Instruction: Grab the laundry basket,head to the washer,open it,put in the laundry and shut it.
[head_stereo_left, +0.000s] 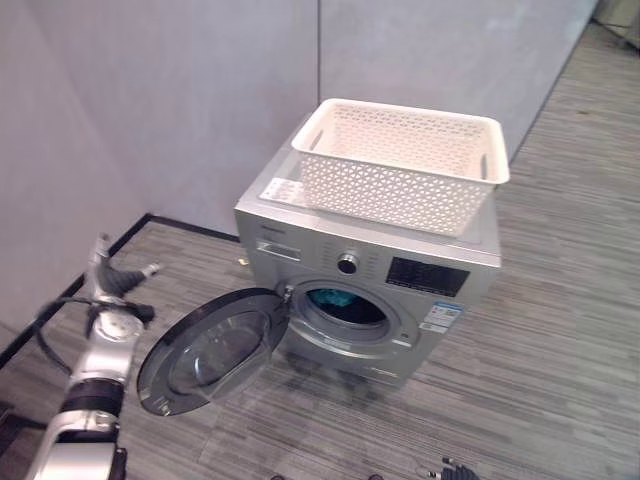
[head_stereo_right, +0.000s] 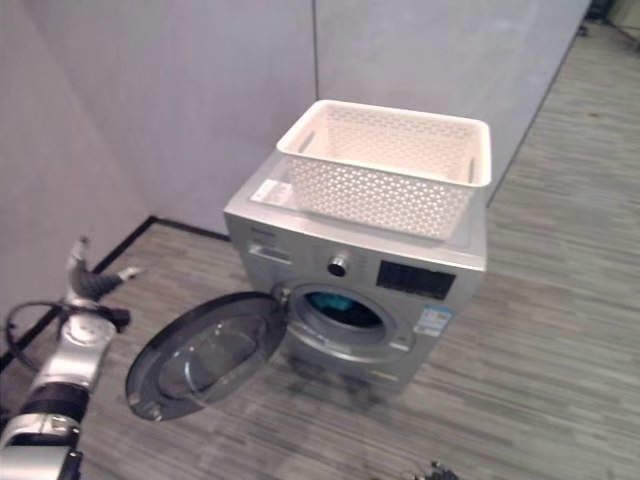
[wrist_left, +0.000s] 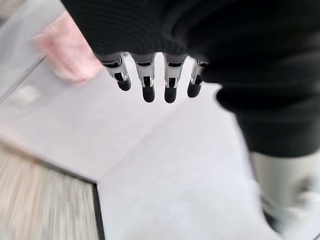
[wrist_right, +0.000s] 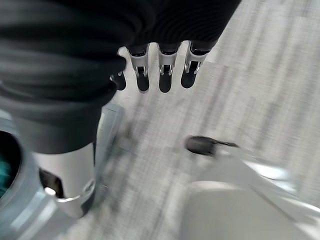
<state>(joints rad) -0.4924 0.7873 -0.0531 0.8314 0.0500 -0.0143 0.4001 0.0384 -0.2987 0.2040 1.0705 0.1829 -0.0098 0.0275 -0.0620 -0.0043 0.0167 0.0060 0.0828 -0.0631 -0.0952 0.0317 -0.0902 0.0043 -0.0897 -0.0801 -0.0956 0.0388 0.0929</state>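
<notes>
One silver front-loading washer (head_stereo_left: 370, 290) stood on the grey striped floor (head_stereo_left: 560, 330) against pale partition walls (head_stereo_left: 180, 100), and one white perforated laundry basket (head_stereo_left: 400, 165) sat on its top, a little askew, with nothing visible inside it from the head views. The washer's single round door (head_stereo_left: 215, 350) hung wide open to the robot's left of the drum opening, its glass facing up and outward. Inside the drum, one dark teal mass of laundry (head_stereo_left: 335, 300) showed through the opening; how many pieces it held could not be told. The front panel carried one round knob (head_stereo_left: 347, 263) and one dark display (head_stereo_left: 428, 276). The left hand (head_stereo_left: 115, 275) was raised at the lower left of the head views, well apart from the door's edge, with fingers spread and holding nothing; the left wrist view confirmed this, showing its fingers (wrist_left: 147, 82) hanging straight and relaxed before a pale wall with a blurred pink patch (wrist_left: 70, 55) that the head views did not show. The right hand (wrist_right: 160, 70) appeared in its own wrist view, its fingers likewise straight and loose, grasping nothing, above the striped floor; that view also caught a slice of the washer's front with a glimpse of teal at its edge.
</notes>
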